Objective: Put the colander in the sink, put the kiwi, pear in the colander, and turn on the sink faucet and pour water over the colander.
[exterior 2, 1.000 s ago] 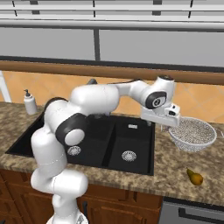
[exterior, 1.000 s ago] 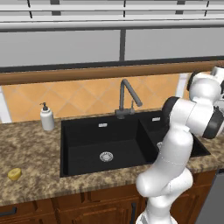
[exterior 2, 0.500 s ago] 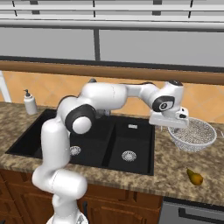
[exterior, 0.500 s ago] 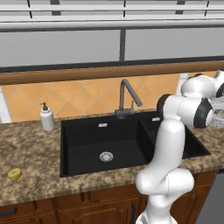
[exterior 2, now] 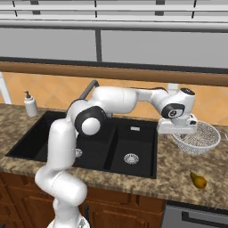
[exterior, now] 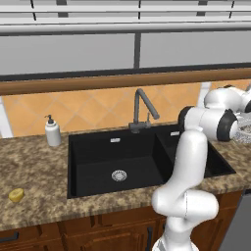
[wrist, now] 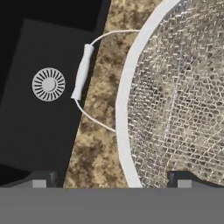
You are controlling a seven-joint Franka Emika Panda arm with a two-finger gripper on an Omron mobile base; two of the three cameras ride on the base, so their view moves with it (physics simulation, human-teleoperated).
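The colander sits on the granite bench just to the right of the black sink, upright, its mesh bowl whitish-grey. The claw hangs directly over the colander's near rim, spread wide, with nothing in it; in the hand view one dark fingertip stands over the sink edge and the other inside the mesh, so the white rim runs between them. The colander's wire side handle reaches out over the edge of the smaller basin, whose round silver drain lies below.

A brownish fruit rests on the bench in front of the colander, well apart from it. A yellow fruit lies on the bench far left of the sink. The dark faucet stands behind the basins, and a white soap pump bottle to its left.
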